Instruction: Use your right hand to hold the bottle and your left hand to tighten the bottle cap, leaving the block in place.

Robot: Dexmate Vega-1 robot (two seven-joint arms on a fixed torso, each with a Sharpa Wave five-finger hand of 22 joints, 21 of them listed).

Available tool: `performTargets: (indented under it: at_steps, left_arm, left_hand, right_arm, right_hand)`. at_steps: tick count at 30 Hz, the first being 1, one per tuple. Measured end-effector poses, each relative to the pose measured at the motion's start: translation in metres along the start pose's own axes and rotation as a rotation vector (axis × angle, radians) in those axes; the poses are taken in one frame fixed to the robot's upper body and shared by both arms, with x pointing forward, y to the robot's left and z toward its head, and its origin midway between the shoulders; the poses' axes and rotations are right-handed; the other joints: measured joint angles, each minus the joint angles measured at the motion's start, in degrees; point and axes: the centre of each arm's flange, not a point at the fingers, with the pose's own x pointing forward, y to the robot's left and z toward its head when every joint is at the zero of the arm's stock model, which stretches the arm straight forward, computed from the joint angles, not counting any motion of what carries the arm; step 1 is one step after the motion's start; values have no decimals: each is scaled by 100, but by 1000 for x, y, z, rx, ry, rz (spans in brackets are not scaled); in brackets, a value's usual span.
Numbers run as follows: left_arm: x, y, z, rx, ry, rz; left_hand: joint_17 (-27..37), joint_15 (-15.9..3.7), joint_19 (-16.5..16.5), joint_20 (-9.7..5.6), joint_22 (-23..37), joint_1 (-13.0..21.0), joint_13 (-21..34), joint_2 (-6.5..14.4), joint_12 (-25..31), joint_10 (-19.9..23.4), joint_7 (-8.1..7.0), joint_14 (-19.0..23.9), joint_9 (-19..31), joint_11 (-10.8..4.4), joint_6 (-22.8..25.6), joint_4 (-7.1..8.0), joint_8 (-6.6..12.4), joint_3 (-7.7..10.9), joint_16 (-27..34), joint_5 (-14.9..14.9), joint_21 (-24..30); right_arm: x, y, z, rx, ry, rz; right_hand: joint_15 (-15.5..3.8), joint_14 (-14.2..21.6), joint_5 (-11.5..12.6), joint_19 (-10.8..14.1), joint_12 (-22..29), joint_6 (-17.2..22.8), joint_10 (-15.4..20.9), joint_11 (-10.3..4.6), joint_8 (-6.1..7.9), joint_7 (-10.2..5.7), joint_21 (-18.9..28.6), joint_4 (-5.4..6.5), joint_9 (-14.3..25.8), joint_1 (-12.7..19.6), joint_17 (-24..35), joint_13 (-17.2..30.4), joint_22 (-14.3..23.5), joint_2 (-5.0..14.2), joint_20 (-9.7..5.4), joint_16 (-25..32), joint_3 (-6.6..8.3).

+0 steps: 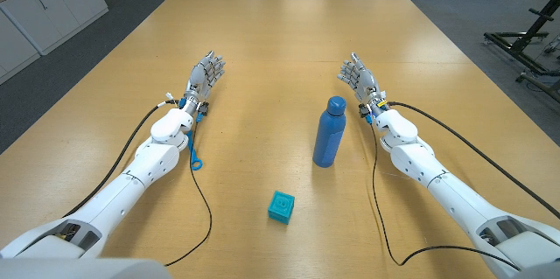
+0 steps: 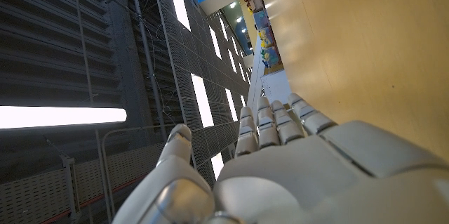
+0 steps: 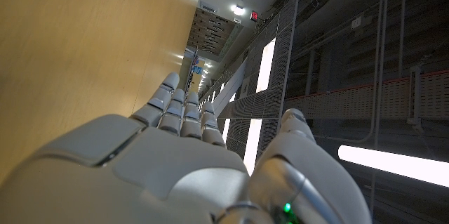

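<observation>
Both robot hands hold nothing, fingers extended: the left robot hand [image 1: 206, 73] well left of the blue bottle [image 1: 330, 132], the right robot hand [image 1: 357, 75] just right of it. Upright on the wooden bench [image 1: 280, 43], the bottle stands beyond a teal block [image 1: 281, 206].

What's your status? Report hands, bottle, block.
Left hand and right hand open, holding nothing. Bottle upright, capped, untouched, beside right arm. Block nearer, clear of both.
</observation>
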Motion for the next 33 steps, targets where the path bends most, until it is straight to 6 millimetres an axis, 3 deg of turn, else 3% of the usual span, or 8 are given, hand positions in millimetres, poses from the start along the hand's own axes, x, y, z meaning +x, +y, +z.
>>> performTargets:
  at_steps: [7, 15, 20, 27, 33]
  left_arm:
    - [-4, 1, 0, 1, -4, -6]
    - [-9, 0, 0, -1, -8, -1]
    - [-12, -1, -1, -3, -13, -2]
    - [-17, -8, 1, 4, -30, -38]
    - [-26, -20, 3, 8, -43, -69]
  left_hand:
    - [0, -31, 9, -9, 0, 0, 0, 0, 0, 0, 31, 30, 0, 0, 31, 0, 0, 0, 27, 0, 0]
    - [1, 1, 84, -84, -1, 0, -27, 0, 0, 31, 62, 61, -1, 31, 61, 15, 0, 15, 27, 0, 0]
    - [1, 70, 133, -132, -1, 0, -53, 0, -41, -87, 163, -9, -1, 86, -52, 15, -36, 15, 8, 0, 26]
    - [1, 245, -327, -129, -1, -4, -133, -98, -193, -695, 232, -595, -1, 174, -679, -33, -244, -35, -111, 0, -86]
    - [1, 277, -433, -124, -1, 5, -160, -131, -188, -788, 222, -668, -1, 193, -781, -40, -255, -76, -111, 0, -90]
  right_arm:
    - [-2, 1, 4, 0, -15, 12]
    - [-7, 2, 7, 8, -29, 33]
    - [-11, -2, 7, 16, -33, 46]
    - [-24, -11, 7, 25, -30, 81]
    - [-40, -20, 8, 42, -41, 115]
  right_hand:
    - [18, 18, 0, 63, 0, 0, -31, -30, 0, 0, -24, -23, 0, 0, -27, -51, 0, 0, -63, 0, 23]
    - [29, 7, 0, 61, 0, -25, -94, 33, 0, 24, -73, -23, -1, 0, -53, -91, -1, 0, -61, 0, 23]
    - [71, -79, 0, 57, -31, -101, -125, 63, 0, 29, -119, -38, -1, 0, -75, -125, -1, 0, -58, 0, 8]
    - [118, -703, 0, -449, -151, -769, -755, 74, -90, -24, -455, -71, -16, 0, -133, -237, -1, 0, -73, -105, -25]
    - [90, -853, 0, -608, -151, -893, -862, 64, -112, -33, -556, -71, -16, 0, -140, -265, -1, 0, -92, -105, -25]
